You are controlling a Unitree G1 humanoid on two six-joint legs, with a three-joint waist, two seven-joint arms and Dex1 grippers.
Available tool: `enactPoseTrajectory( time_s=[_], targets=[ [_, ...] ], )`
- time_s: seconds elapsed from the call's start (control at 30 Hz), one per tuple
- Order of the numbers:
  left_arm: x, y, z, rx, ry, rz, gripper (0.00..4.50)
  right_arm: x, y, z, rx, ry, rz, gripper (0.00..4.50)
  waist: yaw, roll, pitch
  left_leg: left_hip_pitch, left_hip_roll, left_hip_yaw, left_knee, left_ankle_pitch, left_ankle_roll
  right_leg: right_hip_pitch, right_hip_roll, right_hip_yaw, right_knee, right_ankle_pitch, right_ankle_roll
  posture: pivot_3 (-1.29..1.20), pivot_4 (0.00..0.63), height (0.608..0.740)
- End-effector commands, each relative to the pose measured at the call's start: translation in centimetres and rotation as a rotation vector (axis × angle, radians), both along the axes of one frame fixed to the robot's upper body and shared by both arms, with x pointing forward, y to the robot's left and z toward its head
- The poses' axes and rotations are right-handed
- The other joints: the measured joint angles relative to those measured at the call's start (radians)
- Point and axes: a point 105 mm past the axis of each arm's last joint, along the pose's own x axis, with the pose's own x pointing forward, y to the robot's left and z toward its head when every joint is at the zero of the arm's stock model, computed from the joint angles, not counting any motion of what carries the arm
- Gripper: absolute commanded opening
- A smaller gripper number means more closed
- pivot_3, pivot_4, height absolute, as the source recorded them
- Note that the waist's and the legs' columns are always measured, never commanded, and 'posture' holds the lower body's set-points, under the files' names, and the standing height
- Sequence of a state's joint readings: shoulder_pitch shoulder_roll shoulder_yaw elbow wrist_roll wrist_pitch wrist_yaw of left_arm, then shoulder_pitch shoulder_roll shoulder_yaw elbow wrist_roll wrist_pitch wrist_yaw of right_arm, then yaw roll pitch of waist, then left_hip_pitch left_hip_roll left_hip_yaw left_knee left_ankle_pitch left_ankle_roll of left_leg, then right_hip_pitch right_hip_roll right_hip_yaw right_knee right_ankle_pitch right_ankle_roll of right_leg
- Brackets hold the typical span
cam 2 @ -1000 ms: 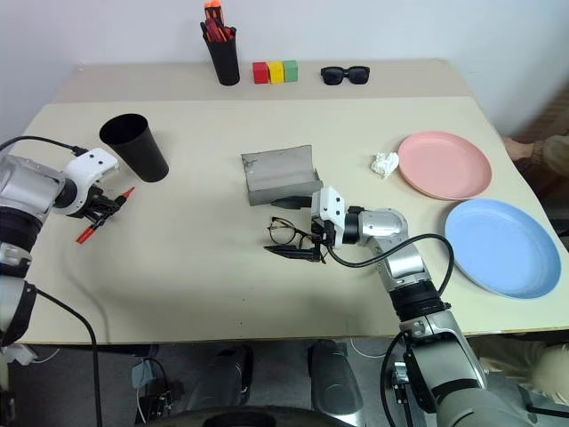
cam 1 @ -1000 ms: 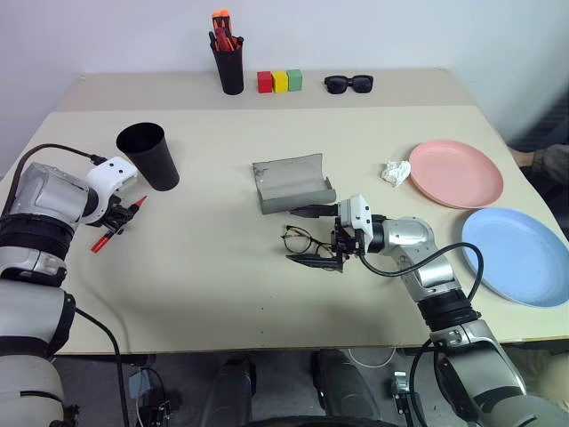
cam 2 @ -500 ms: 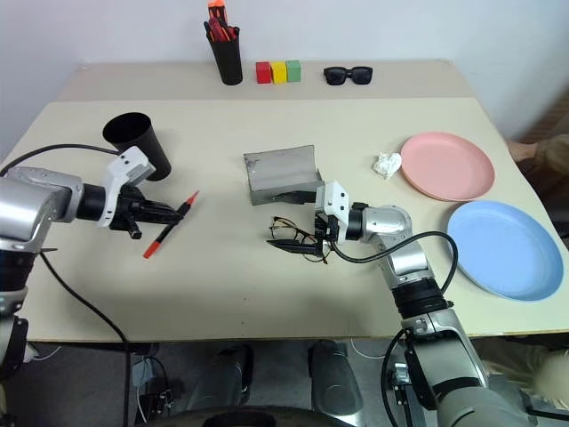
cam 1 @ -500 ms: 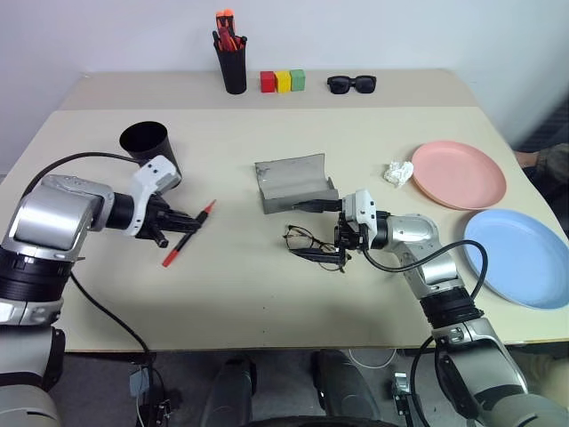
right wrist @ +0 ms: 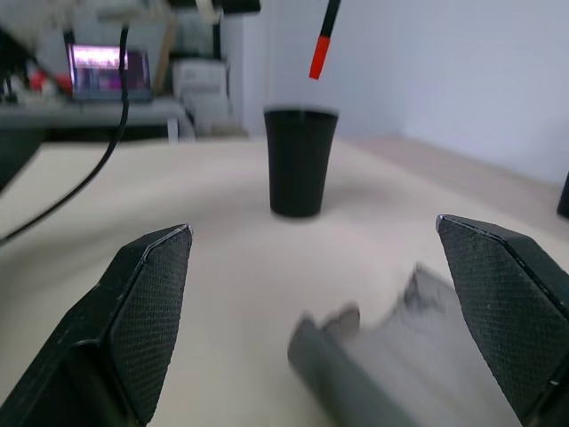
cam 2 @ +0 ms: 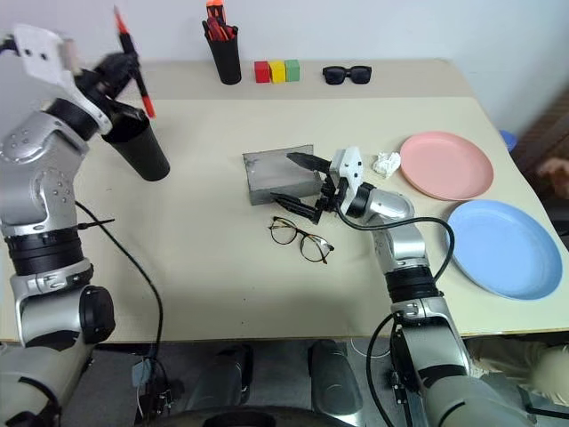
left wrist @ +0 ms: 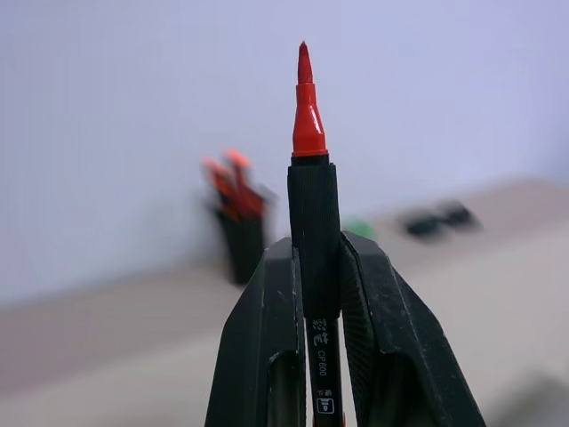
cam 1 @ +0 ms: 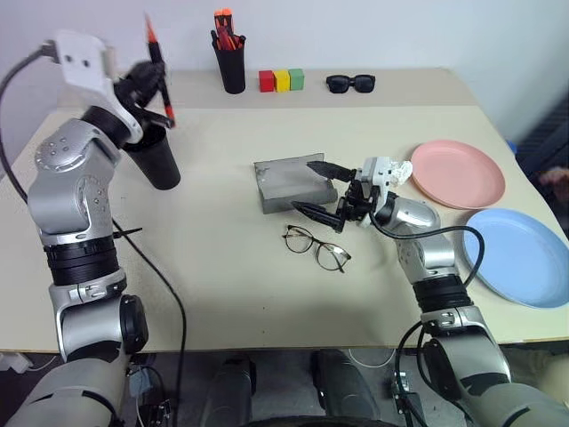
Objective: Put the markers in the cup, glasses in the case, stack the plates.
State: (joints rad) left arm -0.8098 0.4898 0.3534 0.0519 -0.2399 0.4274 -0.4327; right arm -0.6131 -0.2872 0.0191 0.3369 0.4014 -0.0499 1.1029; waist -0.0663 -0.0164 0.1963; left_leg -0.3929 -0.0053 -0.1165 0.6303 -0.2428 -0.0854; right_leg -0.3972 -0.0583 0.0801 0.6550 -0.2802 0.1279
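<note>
A beige table (cam 1: 222, 267) against a plain pale wall is where it's all laid out. Since a moment ago the red-tipped marker (cam 1: 158, 71) has been lifted off tabletop level and is now held nearly upright right above the black cup (cam 1: 153, 157), clamped between the left gripper (left wrist: 316, 267) fingers, so a drop-in looks close. The right gripper (cam 1: 320, 187), jaws spread wide and empty, has been raised away from the glasses (cam 1: 316, 246), which are left lying on the table just in front of the open grey case (cam 1: 289, 181). The pink plate (cam 1: 455, 173) and blue plate (cam 1: 520, 256) aren't stacked yet.
</note>
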Motion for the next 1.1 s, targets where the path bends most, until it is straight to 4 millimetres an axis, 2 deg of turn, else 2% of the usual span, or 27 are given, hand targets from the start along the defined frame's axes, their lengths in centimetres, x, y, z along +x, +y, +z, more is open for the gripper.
enactPoseTrajectory(
  time_s=[0.03, 0.2, 0.47, 0.83, 0.97, 1.1],
  targets=[
    [-1.0, 2.8, 2.8, -0.036, -0.150, 0.166, 0.23, 0.3, -0.2, 2.3, 0.081, -0.060, -0.008, 4.50, 0.001, 0.000, 0.000, 0.000, 0.000, 0.000, 0.000, 0.000, 0.000, 0.000, 0.000, 0.000, 0.000, 0.000, 0.000, 0.00, 0.150, 0.740],
    [-1.5, 5.1, 2.3, 0.001, -0.240, 0.291, 0.23, 0.4, 0.1, 2.8, 0.102, -0.073, 0.000, 4.50, 0.002, 0.000, 0.000, 0.000, 0.000, 0.000, 0.000, 0.000, 0.000, 0.000, 0.000, 0.000, 0.000, 0.000, 0.000, 0.00, 0.150, 0.740],
    [-0.6, 7.4, -0.8, -0.028, -0.198, 0.394, 0.23, 0.6, 0.5, 3.0, 0.111, -0.086, 0.000, 4.50, -0.001, 0.000, 0.000, 0.000, 0.000, 0.000, -0.001, 0.000, 0.000, 0.000, 0.000, 0.000, 0.000, 0.000, 0.000, 0.00, 0.150, 0.740],
    [1.3, 7.2, -5.0, -0.123, -0.110, 0.414, 0.23, 0.4, 0.6, 2.8, 0.106, -0.094, -0.002, 4.50, 0.000, 0.000, 0.000, 0.000, 0.000, 0.000, -0.001, 0.000, 0.000, 0.000, 0.000, 0.000, 0.000, 0.000, 0.000, 0.00, 0.150, 0.740],
    [2.0, 6.5, -5.2, -0.143, -0.109, 0.392, 0.23, 0.5, 0.5, 2.9, 0.105, -0.093, -0.010, 4.50, -0.001, 0.000, 0.000, 0.000, 0.000, 0.000, -0.001, 0.000, 0.000, 0.000, 0.000, 0.000, 0.000, 0.000, 0.000, 0.00, 0.150, 0.740],
    [2.6, 5.6, -4.2, -0.162, -0.138, 0.355, 0.23, 0.6, 0.2, 3.0, 0.102, -0.097, -0.024, 4.50, -0.001, 0.000, 0.000, 0.000, 0.000, 0.000, -0.001, 0.000, 0.000, 0.000, 0.000, 0.000, 0.000, 0.000, 0.000, 0.00, 0.150, 0.740]
  ],
)
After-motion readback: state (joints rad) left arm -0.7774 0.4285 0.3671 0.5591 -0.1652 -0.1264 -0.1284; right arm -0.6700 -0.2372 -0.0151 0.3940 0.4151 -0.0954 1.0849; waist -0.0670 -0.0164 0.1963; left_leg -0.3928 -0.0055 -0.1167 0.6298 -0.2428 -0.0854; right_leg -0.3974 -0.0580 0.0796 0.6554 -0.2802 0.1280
